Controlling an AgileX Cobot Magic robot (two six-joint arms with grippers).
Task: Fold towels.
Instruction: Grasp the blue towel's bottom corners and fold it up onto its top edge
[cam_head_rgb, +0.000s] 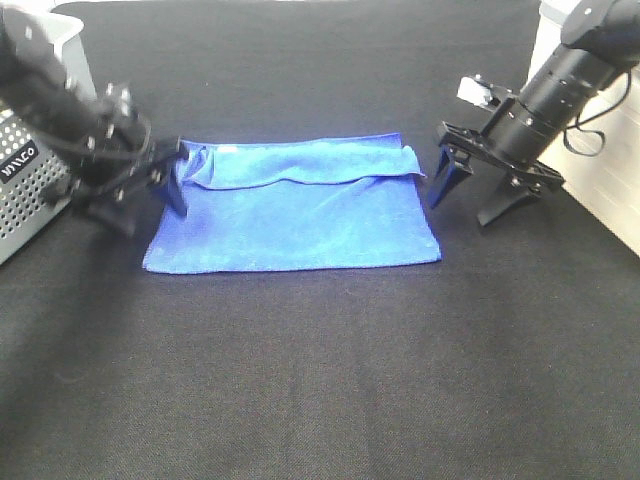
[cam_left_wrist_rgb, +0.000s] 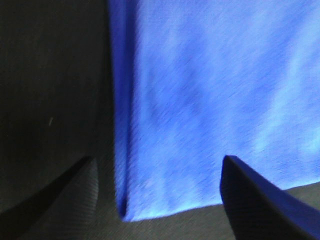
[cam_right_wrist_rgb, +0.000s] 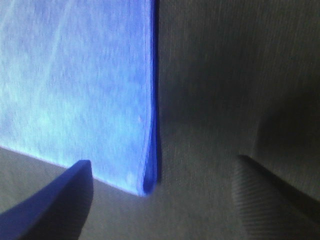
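Jaws, left: spread wide on your left gripper (cam_head_rgb: 143, 205), with nothing pinched between them.
Jaws, right: spread wide on your right gripper (cam_head_rgb: 462, 208) as well, holding nothing.
Towel: your blue towel (cam_head_rgb: 300, 225) lies flat on the black table cloth (cam_head_rgb: 320, 380) between the two grippers. A strip along its far edge is turned over onto itself and sits a little wavy.
Towel against left jaws: your left gripper hangs at the near left corner. In the left wrist view a single-layer corner of the towel (cam_left_wrist_rgb: 200, 100) fills most of the gap. One finger (cam_left_wrist_rgb: 65, 195) is over bare cloth just outside the side edge, the other (cam_left_wrist_rgb: 260, 205) by the end edge.
Towel against right jaws: your right gripper sits just beside the near right corner. In the right wrist view the single-layer corner (cam_right_wrist_rgb: 75, 75) lies in the gap near one finger (cam_right_wrist_rgb: 55, 200). The other finger (cam_right_wrist_rgb: 275, 195) is over bare cloth, apart from the towel.
Contact: you cannot tell whether any fingertip touches towel or cloth.
Left surroundings: a grey perforated box (cam_head_rgb: 20, 190) stands at the table's edge, just behind your left arm.
Right surroundings: a white surface (cam_head_rgb: 600, 200) borders the table behind your right arm.
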